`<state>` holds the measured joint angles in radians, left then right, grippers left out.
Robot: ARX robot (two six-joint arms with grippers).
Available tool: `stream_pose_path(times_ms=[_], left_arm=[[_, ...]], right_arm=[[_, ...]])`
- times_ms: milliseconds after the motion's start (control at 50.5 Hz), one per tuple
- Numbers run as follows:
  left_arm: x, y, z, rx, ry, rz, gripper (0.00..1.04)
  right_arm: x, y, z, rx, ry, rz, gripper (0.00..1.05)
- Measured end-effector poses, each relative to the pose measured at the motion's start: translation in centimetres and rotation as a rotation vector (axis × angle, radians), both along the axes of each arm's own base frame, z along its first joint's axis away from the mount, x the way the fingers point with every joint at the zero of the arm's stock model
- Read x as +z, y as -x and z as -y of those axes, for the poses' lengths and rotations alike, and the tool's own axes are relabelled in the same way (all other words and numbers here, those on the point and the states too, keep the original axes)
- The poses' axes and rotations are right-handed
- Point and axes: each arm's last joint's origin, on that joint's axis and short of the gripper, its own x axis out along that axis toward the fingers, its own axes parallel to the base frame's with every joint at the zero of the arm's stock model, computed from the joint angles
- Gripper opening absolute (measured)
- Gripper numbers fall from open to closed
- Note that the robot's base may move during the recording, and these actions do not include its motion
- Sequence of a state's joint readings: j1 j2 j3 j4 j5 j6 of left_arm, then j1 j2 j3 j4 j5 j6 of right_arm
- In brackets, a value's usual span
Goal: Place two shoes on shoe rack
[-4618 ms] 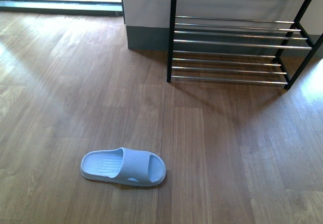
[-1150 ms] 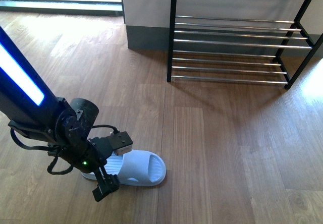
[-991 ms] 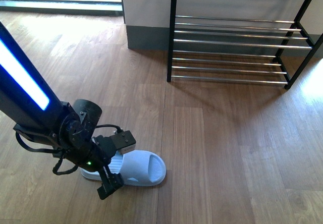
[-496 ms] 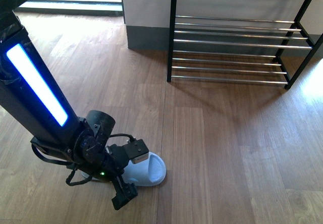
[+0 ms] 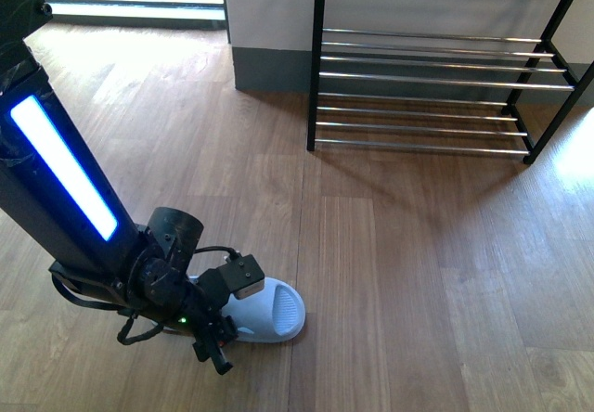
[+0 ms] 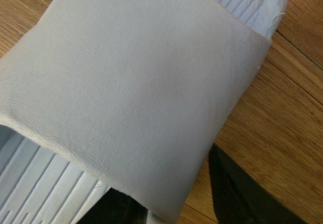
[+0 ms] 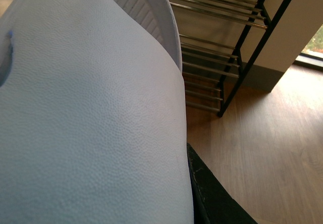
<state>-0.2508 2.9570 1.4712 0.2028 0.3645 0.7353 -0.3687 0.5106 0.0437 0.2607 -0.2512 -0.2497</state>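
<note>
The pale blue slide (image 5: 269,312) lies on the wood floor (image 5: 418,273), well apart from the shoe rack (image 5: 436,78); no writing is legible. The left hand (image 5: 219,336) straddles its strap, fingers spread. The right hand (image 7: 212,199) pinches a second slide (image 7: 86,113).

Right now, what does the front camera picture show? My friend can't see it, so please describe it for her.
The robot's black left arm reaches down, its pincer at a pale blue rubber slide lying on the wooden plank floor. Farther back, right, stands an empty black-framed shoe rack with chrome bars.
</note>
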Motion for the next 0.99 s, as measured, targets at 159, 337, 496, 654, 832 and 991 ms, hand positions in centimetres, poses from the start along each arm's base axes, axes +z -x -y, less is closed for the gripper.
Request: stream_pose_path(times_ms=[159, 337, 496, 654, 832, 991], left_arm=[[0.0, -0.3, -0.4, 0.037, -0.009, 0.010, 0.10], [0.2, -0.9, -0.9, 0.119, -0.007, 0.004, 0.02], [2.1, -2.1, -2.1, 0.270, -0.037, 0.075, 0.02], [8.7, -3.6, -4.7, 0.468, -0.064, 0.190, 0.02], [18.1, -4.0, -7.8, 0.639, -0.085, 0.347, 0.02], [26.6, -1.7, -11.3, 0.814, -0.098, 0.501, 0.02]], right_arm=[[0.0, 0.0, 0.0, 0.000, 0.000, 0.000, 0.02], [0.0, 0.0, 0.0, 0.000, 0.000, 0.000, 0.02], [0.0, 0.0, 0.0, 0.000, 0.000, 0.000, 0.02], [0.0, 0.0, 0.0, 0.000, 0.000, 0.000, 0.02], [0.0, 0.0, 0.0, 0.000, 0.000, 0.000, 0.02], [0.0, 0.0, 0.0, 0.000, 0.000, 0.000, 0.02]])
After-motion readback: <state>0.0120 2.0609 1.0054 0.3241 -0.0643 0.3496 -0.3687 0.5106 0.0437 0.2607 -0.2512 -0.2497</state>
